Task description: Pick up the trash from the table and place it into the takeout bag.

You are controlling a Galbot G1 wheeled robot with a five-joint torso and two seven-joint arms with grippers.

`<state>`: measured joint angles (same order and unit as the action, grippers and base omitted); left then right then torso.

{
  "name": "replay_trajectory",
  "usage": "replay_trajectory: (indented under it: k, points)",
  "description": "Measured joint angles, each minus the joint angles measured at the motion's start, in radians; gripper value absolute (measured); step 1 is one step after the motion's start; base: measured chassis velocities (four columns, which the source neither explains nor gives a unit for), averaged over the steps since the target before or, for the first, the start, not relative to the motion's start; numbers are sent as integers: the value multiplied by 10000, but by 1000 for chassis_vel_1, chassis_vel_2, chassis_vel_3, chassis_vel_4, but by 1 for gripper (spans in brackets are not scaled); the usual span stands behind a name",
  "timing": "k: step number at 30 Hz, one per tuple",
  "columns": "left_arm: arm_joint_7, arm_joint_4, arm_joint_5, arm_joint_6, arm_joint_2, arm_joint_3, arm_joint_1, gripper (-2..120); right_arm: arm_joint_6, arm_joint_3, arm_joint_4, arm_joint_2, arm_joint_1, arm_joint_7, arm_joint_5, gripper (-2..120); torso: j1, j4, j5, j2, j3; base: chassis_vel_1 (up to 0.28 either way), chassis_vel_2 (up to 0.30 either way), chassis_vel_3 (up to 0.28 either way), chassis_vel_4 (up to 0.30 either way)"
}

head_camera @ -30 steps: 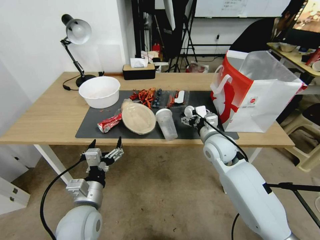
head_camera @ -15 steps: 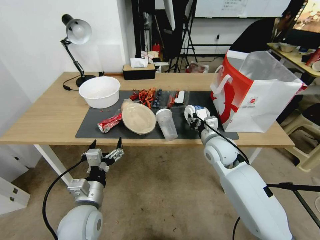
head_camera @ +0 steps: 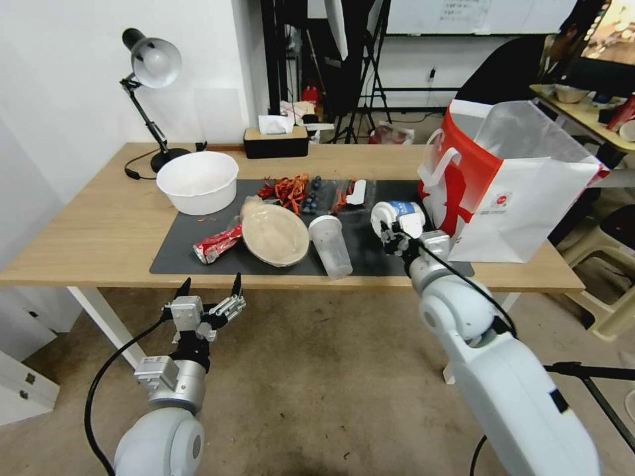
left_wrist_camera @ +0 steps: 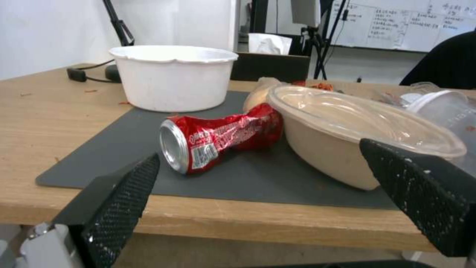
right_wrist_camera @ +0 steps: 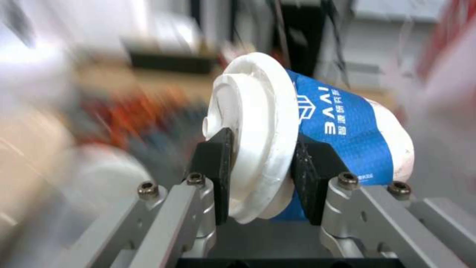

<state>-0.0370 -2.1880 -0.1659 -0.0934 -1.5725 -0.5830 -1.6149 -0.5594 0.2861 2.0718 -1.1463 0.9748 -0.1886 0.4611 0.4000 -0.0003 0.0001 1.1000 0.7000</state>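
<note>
right end effector point(right_wrist_camera: 260, 173) clamping lidded paper cup point(right_wrist_camera: 342, 126)

White arms point(head_camera: 509, 383), seemingly black-padded fingers point(right_wrist_camera: 218, 156)

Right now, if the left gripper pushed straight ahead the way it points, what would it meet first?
Probably the table edge: the open left gripper hangs below and short of it. If it cleared the tabletop, the crushed red can comes next, lying nearly centred between the fingers. Depth is hard to judge.
</note>
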Motion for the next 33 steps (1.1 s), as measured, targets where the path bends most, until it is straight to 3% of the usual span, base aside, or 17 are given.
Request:
replay_trajectory:
  k: [4, 9, 13, 15, 22, 33]
  points:
    - [5, 7, 6, 0, 13, 10, 15, 100, 2101, 948, 344, 449, -281, 1122, 1392, 25, 0, 1, -1, 1, 0, 0, 0, 0, 0]
    - [6, 10, 36, 0, 3, 38, 17, 100, 2864, 1922, 352, 816, -1007, 1186, 2080, 25, 0, 3, 0, 0, 0, 0, 0, 0, 0]
    - [3, 10, 61, 0, -25, 65, 17, 100, 2773, 2651, 274, 1082, -1464, 918, 2223, 25, 1, 3, 0, 0, 0, 0, 0, 0, 0]
    - [-9, 7, 70, 0, -34, 92, 17, 100, 2156, 3259, -71, 1462, -1843, 223, 2114, 25, 0, 1, 0, 0, 0, 0, 0, 0, 0]
    - [-33, -20, 79, 7, -39, 142, 6, 100, 1005, 3434, -953, 1889, -1963, -938, 1972, 25, 0, 2, 3, 0, 1, 0, 0, 0, 0]
    - [-50, -108, 83, 1, -18, 110, -32, 100, 575, 3311, -1178, 1681, -1875, -1185, 2106, 65, 1, 3, -1, 0, 1, 0, 0, 0, 0]
